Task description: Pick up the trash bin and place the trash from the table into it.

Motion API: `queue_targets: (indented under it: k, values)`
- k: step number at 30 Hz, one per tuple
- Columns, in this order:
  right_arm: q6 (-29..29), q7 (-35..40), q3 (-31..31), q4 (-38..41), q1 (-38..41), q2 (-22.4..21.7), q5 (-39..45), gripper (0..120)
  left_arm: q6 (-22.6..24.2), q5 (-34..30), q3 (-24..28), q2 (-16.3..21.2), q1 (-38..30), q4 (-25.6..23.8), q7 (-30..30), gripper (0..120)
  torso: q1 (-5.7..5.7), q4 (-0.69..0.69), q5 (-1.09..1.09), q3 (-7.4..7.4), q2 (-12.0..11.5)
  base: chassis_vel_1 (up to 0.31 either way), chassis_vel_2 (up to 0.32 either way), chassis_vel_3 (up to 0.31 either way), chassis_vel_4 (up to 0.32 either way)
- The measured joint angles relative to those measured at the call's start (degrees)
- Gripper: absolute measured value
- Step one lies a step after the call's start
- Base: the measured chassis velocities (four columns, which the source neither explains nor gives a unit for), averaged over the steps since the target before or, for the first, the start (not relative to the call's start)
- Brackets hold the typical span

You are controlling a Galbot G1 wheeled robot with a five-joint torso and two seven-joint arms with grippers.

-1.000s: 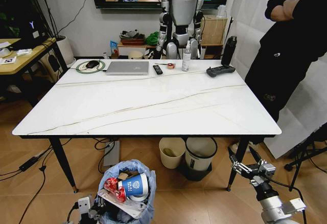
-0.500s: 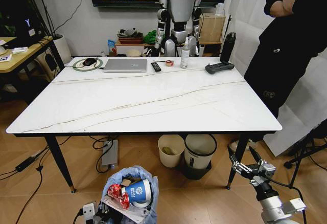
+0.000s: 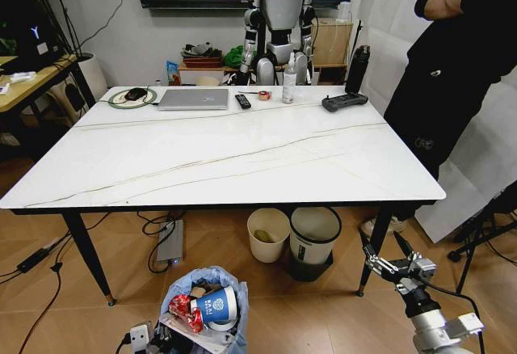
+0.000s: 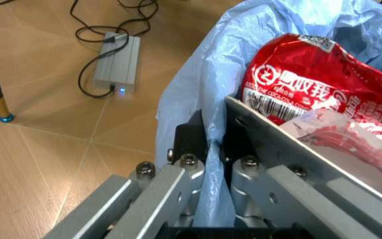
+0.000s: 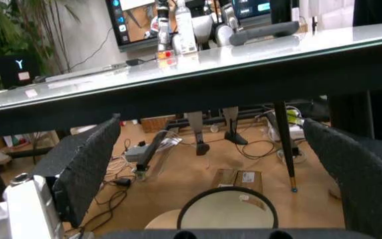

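— What is going on at the robot's left side?

— The left end effector (image 4: 208,164) is sitting low by the floor, its fingers (image 4: 184,172) pressed together on the rim of the trash bin (image 3: 203,305), with the light-blue bag liner pinched between them. The bin is standing upright in front of the tabletop (image 3: 226,148), mouth facing up, so its long axis is running floor to ceiling.

— And what is lying inside it?

— The trash (image 3: 202,309) is heaping inside the rim. A red wrapper (image 4: 310,79) is lying at the left of the pile, a blue paper cup (image 3: 215,305) is lying on its side beside it with its open mouth turned toward the bin's right edge, and a clear flat tray (image 4: 350,144) is slanting across below them.

— What is showing in the middle?

— On the far edge of the marble top a silver laptop (image 3: 193,99), a black remote (image 3: 241,101), a bottle (image 3: 288,84) and a dark controller (image 3: 345,102) are sitting in a row. Under the near side, a cream bucket (image 3: 268,235) and a white bin with a dark base (image 3: 313,239) are standing side by side on the floor.

— And on the right?

— The right end effector (image 3: 390,267) is hanging beside the front right table leg, well apart from the lined bin, its fingers (image 5: 85,164) spread wide and gripping nothing.
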Motion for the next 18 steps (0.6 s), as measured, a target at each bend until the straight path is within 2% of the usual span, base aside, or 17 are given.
queue_targets:
  k: [10, 18]
  values:
    - [0.0, 0.0, 0.0, 0.0, 0.0, 0.0, 0.0, 100, 0.2, -0.5, -0.4, 0.1, -0.2, 0.1, -0.1, 0, -1.24, 0.0, 0.01, -1.56, -2.8, 0.0, 0.0, 0.0, 0.0]
    - [0.0, 0.0, 0.0, 0.0, 0.0, 0.0, 0.0, 100, 0.5, -0.6, -0.3, 0.2, -0.7, 0.1, -0.4, 0, -1.71, 0.0, 0.01, -2.11, -3.8, 0.0, 0.0, 0.0, 0.0]
